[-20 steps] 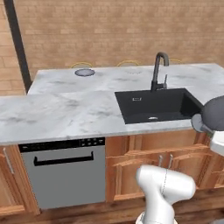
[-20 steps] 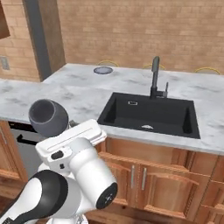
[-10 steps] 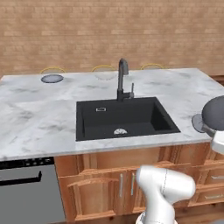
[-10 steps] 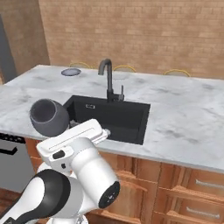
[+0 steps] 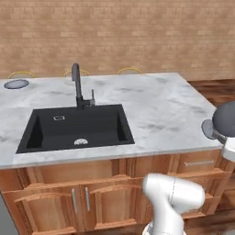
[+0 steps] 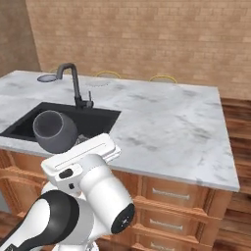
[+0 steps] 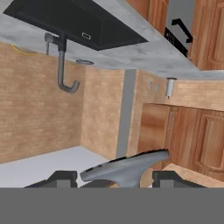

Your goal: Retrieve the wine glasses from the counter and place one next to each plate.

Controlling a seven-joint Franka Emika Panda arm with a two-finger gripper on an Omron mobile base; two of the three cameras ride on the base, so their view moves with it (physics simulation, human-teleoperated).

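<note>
My gripper (image 7: 111,177) is shut on a dark grey wine glass (image 7: 127,167), whose round foot lies between the two fingertips. The same glass's wide dark bowl shows at the right edge of the left base view (image 5: 225,118) and above my white hand in the right base view (image 6: 55,130). A blue-grey plate (image 5: 16,84) (image 6: 47,78) lies at the far left of the marble top (image 5: 160,103), well away from the glass. The hand view is upside down; a small pale grey upright thing (image 7: 170,87) stands far off, too small to identify.
A black sink (image 5: 75,128) (image 6: 63,120) with a dark tap (image 5: 78,85) is set into the marble top. Yellow stool backs (image 5: 130,70) (image 6: 163,78) peek over its far edge. Brown drawers and doors (image 5: 92,197) run below, with wood floor (image 6: 238,117) at the right.
The whole scene has slid left in both base views: the base has driven right along the marble top. The dishwasher has nearly left the base views. The glass stays held in the gripper.
</note>
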